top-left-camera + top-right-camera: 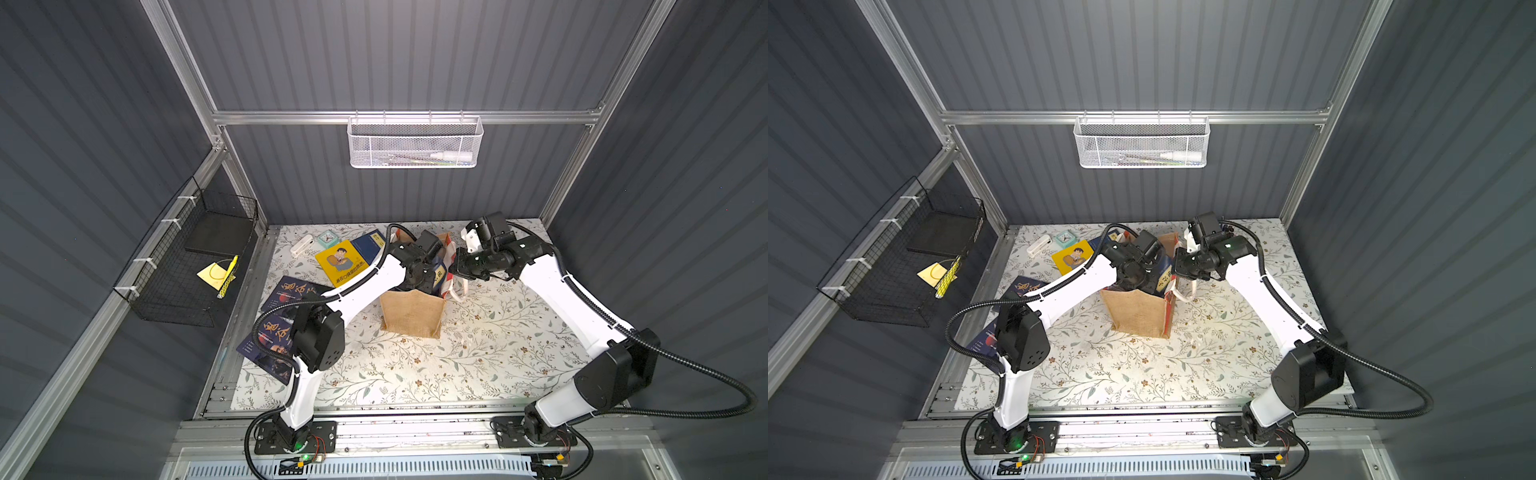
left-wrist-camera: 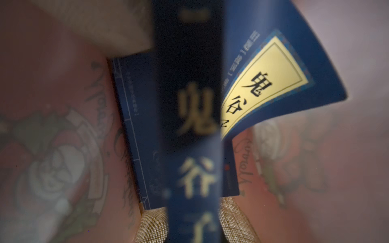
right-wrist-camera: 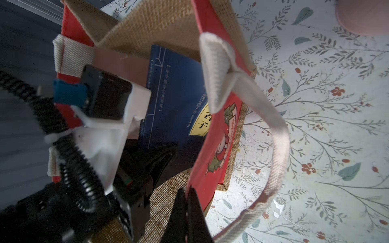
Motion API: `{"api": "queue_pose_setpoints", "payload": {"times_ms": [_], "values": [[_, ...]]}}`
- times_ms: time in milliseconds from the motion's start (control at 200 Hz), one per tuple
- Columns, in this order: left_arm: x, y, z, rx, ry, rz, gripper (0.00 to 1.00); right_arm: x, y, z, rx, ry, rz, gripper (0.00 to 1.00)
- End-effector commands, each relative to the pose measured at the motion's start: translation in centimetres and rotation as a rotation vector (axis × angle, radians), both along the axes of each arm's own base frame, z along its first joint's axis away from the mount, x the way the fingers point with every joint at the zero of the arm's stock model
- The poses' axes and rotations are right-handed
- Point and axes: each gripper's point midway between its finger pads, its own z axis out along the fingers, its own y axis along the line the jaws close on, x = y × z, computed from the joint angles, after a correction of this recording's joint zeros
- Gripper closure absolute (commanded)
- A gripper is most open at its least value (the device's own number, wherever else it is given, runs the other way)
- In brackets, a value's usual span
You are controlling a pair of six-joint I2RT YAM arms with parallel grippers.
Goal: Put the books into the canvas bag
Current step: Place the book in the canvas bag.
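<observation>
**Clerk:** Entry one, the left fingers (image 3: pixel 161 154)?

**Keeper:** They are clenching on a dark navy paperback with gold lettering (image 2: pixel 189 105), deep inside the boxy tan burlap canvas bag with red-and-white side panels (image 1: pixel 411 316). The book is hanging on end, its long axis running straight on from the fingers toward the bag floor.

**Clerk:** Entry two, the right fingers (image 3: pixel 196 218)?

**Keeper:** They are pressing together on the bag's rim at a red panel, apparently holding the mouth open.

**Clerk:** Stock inside?

**Keeper:** A blue paperback with a yellow title label (image 2: pixel 271 84) is curling just beside the held book. A plain-backed blue paperback (image 2: pixel 134 126) is leaning behind it.

**Clerk:** Stock outstanding?

**Keeper:** Four are lying flat on the floral tabletop (image 1: pixel 478 353), all on the left arm's side. A yellow cartoon-cover paperback (image 1: pixel 341 262) is touching a blue labelled paperback (image 1: pixel 372 243). A dark navy paperback (image 1: pixel 291 293) and a second navy paperback (image 1: pixel 266 345) are lying nearer the base.

**Clerk:** Next move?

**Keeper:** I am judging a release straight down. The left arm is sitting nearer the remainder.
</observation>
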Motion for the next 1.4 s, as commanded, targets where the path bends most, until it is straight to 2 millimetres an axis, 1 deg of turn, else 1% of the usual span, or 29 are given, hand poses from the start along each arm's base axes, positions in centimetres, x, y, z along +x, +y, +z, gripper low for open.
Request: {"api": "queue_pose_setpoints", "payload": {"times_ms": [0,105,200,265,375,450,555,635,811,886,921,966,1021,1051,1106,1176,1241,1306,1396], "values": [[0.3,2.3,0.5,0.009,0.018,0.098,1.0,-1.0,-0.2,0.2,-0.003,0.006,0.025,1.0],[0.9,3.6,1.4,-0.013,-0.016,0.136,1.0,-1.1,-0.4,0.2,-0.014,0.002,0.024,1.0],[1.2,3.6,2.1,-0.033,-0.027,0.141,1.0,-1.1,-0.4,0.0,-0.017,0.005,0.027,1.0],[1.0,2.3,2.6,-0.097,-0.016,0.109,1.0,-1.2,-0.3,0.0,-0.012,0.008,0.032,1.0],[0.2,-1.1,3.5,-0.285,0.017,0.019,1.0,-1.2,0.0,-0.2,-0.003,0.022,0.045,1.0],[-0.2,-2.3,3.4,-0.345,0.048,-0.014,1.0,-1.2,0.3,-0.1,0.007,0.028,0.055,1.0],[-0.6,-3.1,2.2,-0.374,0.093,-0.031,1.0,-1.2,0.5,-0.1,0.014,0.034,0.059,1.0],[-0.7,-3.2,0.5,-0.365,0.12,-0.025,1.0,-1.2,0.5,0.1,0.013,0.032,0.061,1.0],[-0.8,-2.1,-4.0,-0.283,0.176,0.017,1.0,-1.3,0.4,0.0,0.009,0.035,0.061,1.0],[-0.6,-1.5,-5.2,-0.261,0.185,0.034,1.0,-1.4,0.3,0.0,0.008,0.034,0.061,1.0],[-0.6,-1.3,-5.5,-0.26,0.188,0.041,0.97,-1.3,0.3,0.0,0.005,0.033,0.06,1.0],[-0.5,-1.2,-5.8,-0.26,0.193,0.047,0.91,-1.4,0.1,0.1,0.002,0.032,0.057,1.0],[-0.3,-0.9,-5.9,-0.254,0.193,0.056,0.78,-1.4,-0.1,0.1,-0.002,0.032,0.053,1.0],[-0.2,-0.9,-5.8,-0.252,0.191,0.059,0.72,-1.3,-0.3,0.2,-0.003,0.031,0.046,1.0],[-0.1,-0.7,-5.2,-0.244,0.179,0.055,0.65,-1.3,-0.7,0.2,-0.007,0.032,0.037,1.0],[0.4,-0.4,-3.9,-0.232,0.143,0.052,0.55,-1.3,-1.3,0.3,-0.011,0.031,0.025,1.0],[0.7,-0.2,-2.2,-0.227,0.107,0.034,0.48,-1.2,-2.0,0.3,-0.019,0.032,0.012,1.0],[0.9,-0.1,-0.2,-0.224,0.071,0.007,0.44,-1.1,-2.9,0.3,-0.025,0.034,-0.003,1.0],[1.2,0.2,3.2,-0.22,0.013,-0.017,0.39,-1.0,-4.1,0.5,-0.03,0.032,-0.026,1.0]]}}
